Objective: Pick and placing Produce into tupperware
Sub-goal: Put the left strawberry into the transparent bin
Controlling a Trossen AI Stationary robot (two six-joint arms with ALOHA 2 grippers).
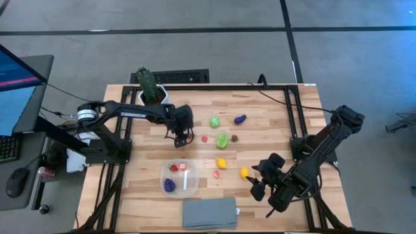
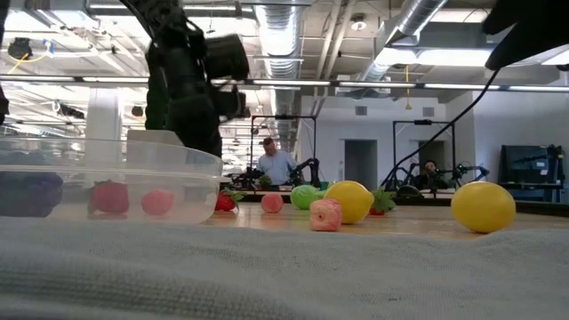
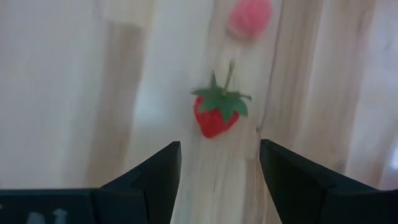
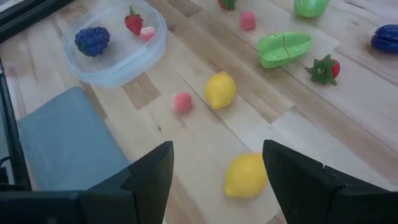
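Above a red strawberry (image 3: 215,115), left gripper (image 1: 181,138) hovers, jaws apart, empty. Right gripper (image 1: 259,182) parted near a yellow lemon (image 4: 247,176), holding nothing.

Your tupperware (image 1: 180,176) sits just behind the folded cloth (image 1: 209,212), 3 produce pieces (image 1: 170,184) inside; remaining pieces scattered to its right.
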